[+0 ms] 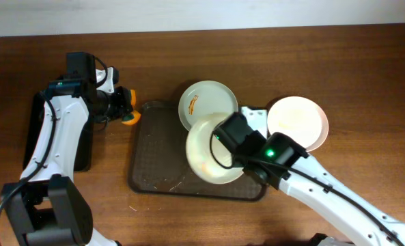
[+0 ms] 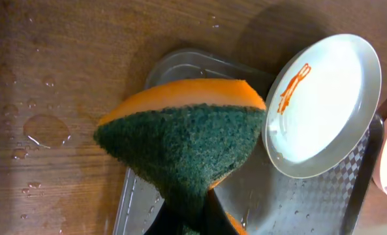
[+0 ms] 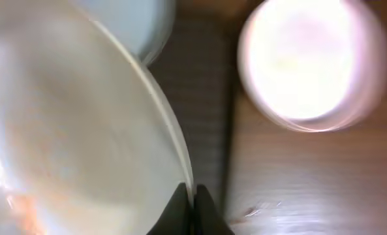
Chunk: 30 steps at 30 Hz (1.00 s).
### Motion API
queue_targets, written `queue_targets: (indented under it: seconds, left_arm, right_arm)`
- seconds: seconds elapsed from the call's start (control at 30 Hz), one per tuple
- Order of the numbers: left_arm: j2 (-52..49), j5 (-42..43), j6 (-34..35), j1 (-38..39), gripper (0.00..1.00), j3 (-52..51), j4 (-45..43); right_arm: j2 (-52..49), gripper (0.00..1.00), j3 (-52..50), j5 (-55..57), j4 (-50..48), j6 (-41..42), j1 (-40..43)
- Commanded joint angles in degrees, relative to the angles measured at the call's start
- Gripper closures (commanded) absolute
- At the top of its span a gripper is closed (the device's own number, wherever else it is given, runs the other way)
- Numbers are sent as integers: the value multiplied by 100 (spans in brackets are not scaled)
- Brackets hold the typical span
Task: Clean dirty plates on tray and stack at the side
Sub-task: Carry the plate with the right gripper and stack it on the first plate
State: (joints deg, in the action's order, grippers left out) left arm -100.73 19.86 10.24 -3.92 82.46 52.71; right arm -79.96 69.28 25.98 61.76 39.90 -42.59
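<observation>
Nearest, the right gripper (image 3: 193,198) is closed on the rim of a cream plate (image 1: 209,152), pinching its edge between both fingers. This plate hangs over the middle of the tray (image 1: 154,160), and its far edge overlaps the green plate (image 1: 207,102) in the overhead view. A faint orange smear (image 1: 206,165) shows on its face, so it looks not quite clean.

Beyond it, the green plate lies at the tray's far edge with a clear orange-red streak across it. To the right, off the tray, the third plate (image 1: 299,121) sits on the table (image 1: 339,55). No sauce can be made out on it.

Farthest left, the left gripper (image 2: 192,220) is clamped on a sponge (image 2: 180,140), green scouring side toward the camera, just off the tray's far left corner. The sponge is well apart from the held plate.

The step in hand looks like the stacking of the held plate on the one at the right. To do it well:
- Keep the rim pinch firm and carry the plate over the one on the table.
- Bring the two together gently, one on top of the other.
- Set the plate down before the fingers open, or it may slide off.
- Keep the plate from knocking the green plate beside it.

Count:
- three plates: one held, one on the tray, one on the table;
- two trays: the brown one and a black tray (image 1: 37,137) under the left arm;
- one sponge.
</observation>
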Motion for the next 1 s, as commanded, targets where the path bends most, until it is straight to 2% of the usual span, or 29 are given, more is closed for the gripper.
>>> queue_targets:
  seconds: [0.0,0.17,0.3,0.47,0.5,0.57,0.63,0.7,0.8,0.9,0.97]
  left_arm:
    - [2,-20,-94,17,100,116,-7]
    - [2,-17,-92,17,100,116,13]
    - [2,-17,-92,46,100,116,-7]
    - [2,-28,-92,380,100,116,-254]
    - [2,-79,-92,426,100,116,-258]
    - [2,-306,-92,522,100,116,-249]
    - [2,-319,-92,577,100,116,-249]
    - [2,-321,-94,597,100,116,-249]
    - [2,-321,-94,608,100,116,-249]
    - [2,-319,-94,608,100,116,-249]
    - [2,-321,-96,608,100,116,-249]
  right_arm:
    - [-2,96,17,1860,352,302,-20]
    - [-7,96,17,3095,450,212,-20]
    - [-7,96,17,4688,442,-72,-26]
    - [-7,96,17,4815,339,-409,-24]
    - [-7,96,17,4651,337,-249,-13]
    - [-7,96,17,3368,334,476,369]
    - [-2,96,17,2155,164,555,1069]
    - [0,96,17,920,-129,-66,2044]
    - [-9,96,15,-1187,-605,-1235,4166]
    - [-299,96,-39,-1681,-651,-1615,5486]
    - [-730,96,-199,-1794,-839,-1744,5845]
